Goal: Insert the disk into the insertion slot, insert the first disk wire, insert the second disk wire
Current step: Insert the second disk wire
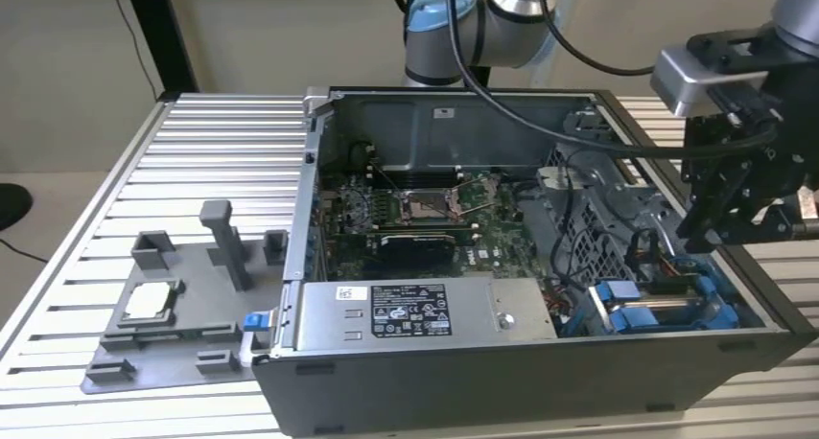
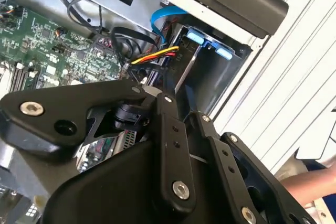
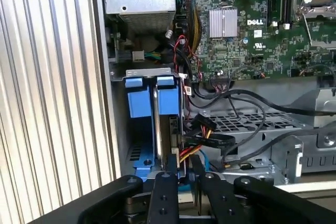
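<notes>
The insertion slot (image 3: 152, 129) is a narrow bay with blue plastic rails (image 1: 640, 310) at the case corner nearest the exterior view's right. A thin silver edge stands between the rails; I cannot tell whether it is the disk. A yellow, red and black wire bundle (image 3: 202, 129) with a black plug hangs beside the slot, and a blue flat cable (image 2: 163, 17) curves next to it. My gripper (image 3: 181, 174) hovers just over the slot and these wires, above the case's right side (image 1: 701, 238) in the exterior view.
The open case (image 1: 512, 391) holds a green motherboard (image 1: 423, 219), a silver processor socket (image 1: 427, 204) and a grey power supply (image 1: 423, 310). A perforated metal cage (image 3: 247, 124) adjoins the slot. A grey fixture (image 1: 167, 324) lies on the ribbed table at the exterior view's left.
</notes>
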